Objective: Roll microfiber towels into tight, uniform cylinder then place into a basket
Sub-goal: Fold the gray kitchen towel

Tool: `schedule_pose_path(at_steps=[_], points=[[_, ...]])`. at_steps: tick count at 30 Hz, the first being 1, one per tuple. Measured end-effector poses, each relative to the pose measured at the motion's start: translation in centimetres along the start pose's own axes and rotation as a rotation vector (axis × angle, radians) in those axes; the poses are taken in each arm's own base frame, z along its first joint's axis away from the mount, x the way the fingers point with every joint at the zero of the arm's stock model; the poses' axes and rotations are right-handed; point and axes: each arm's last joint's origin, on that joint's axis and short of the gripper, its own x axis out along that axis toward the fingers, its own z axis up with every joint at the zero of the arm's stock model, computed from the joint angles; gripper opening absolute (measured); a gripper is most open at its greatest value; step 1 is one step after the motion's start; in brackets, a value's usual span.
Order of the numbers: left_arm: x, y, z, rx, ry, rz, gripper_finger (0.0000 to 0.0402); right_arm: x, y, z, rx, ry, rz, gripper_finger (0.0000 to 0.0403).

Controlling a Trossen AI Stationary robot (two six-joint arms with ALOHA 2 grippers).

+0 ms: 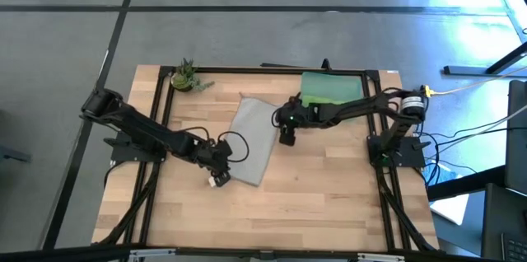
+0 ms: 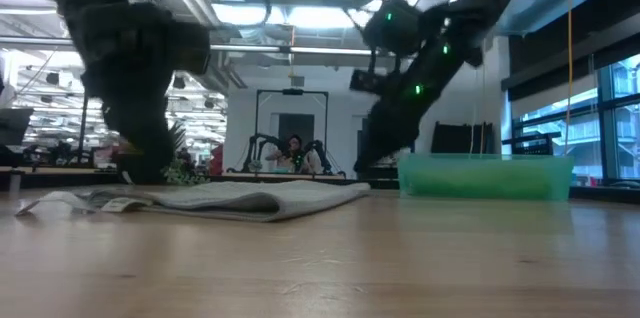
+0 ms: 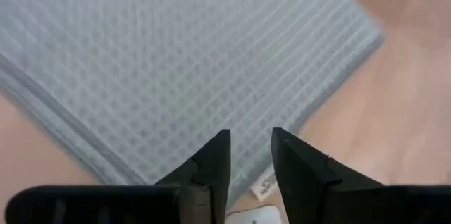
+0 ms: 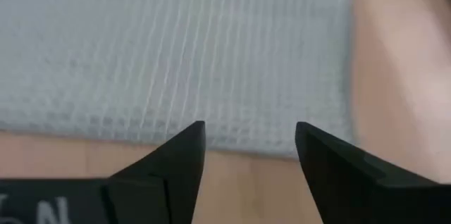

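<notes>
Fig.: my two-arm rig, towel-rolling stage. A small potted plant (image 1: 185, 75) stands at the desk's far-left corner, well apart from the work; cables trail off the R side by the R arm's base. Nothing lies betw. either gripper and the cloth. The basket (image 1: 332, 87), teal-green w/ low walls, sits at the far R of the desk (image 1: 313, 204); a lime-green towel (image 1: 329, 91) seems to lie in it, though I can't tell its shape. The grey towel (image 1: 255, 138) lies flat and unrolled near desk centre, slightly skewed, just L of the basket; in the low view it reads as a thin folded slab (image 2: 215, 200) on the wood. Surface: pale wood planks framed by black rails; floor beyond is grey concrete. Low view shows an open workshop w/ ceiling lights, windows at R, and a seated person (image 2: 294, 153) far behind another rig. Left gripper (image 1: 218, 177) is down at the towel's near-left corner, arm stretched low across the desk; its jaws stand narrowly apart over the hem (image 3: 250, 139), holding nothing. Right gripper (image 1: 286, 137) hovers at the towel's R edge, arm reaching in from the R base; its jaws stand wide (image 4: 250, 136), empty, above the towel's edge.
</notes>
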Motion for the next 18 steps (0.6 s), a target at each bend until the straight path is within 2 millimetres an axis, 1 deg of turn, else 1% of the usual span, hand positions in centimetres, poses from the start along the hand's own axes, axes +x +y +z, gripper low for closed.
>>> schedule_pose_path(at_steps=[3,5,7,9,11,14,18], points=[[-0.9,-0.2,0.6,0.048,-0.038,0.050,0.0100,-1.4,0.2,0.7,-0.007,-0.017,0.050,0.0221],[-1.2,0.0,0.7,0.061,-0.077,0.104,0.0100,-1.9,0.6,1.0,-0.007,-0.036,0.148,0.0221],[-0.9,0.5,0.4,0.068,-0.102,0.164,0.0100,-2.0,1.2,1.1,0.003,-0.058,0.258,0.0221],[-0.1,1.1,0.1,0.069,-0.098,0.212,0.0100,-1.5,1.9,1.0,0.018,-0.085,0.333,0.0221],[0.7,1.7,-0.4,0.074,-0.070,0.250,0.0100,-0.7,2.7,0.6,0.043,-0.098,0.356,0.0221],[1.8,1.9,-0.7,0.082,-0.040,0.288,0.0100,0.3,3.5,0.4,0.030,-0.112,0.353,0.0221],[2.9,1.9,-0.9,0.088,-0.018,0.302,0.0100,1.5,3.6,-0.3,0.038,-0.076,0.309,0.0221]])
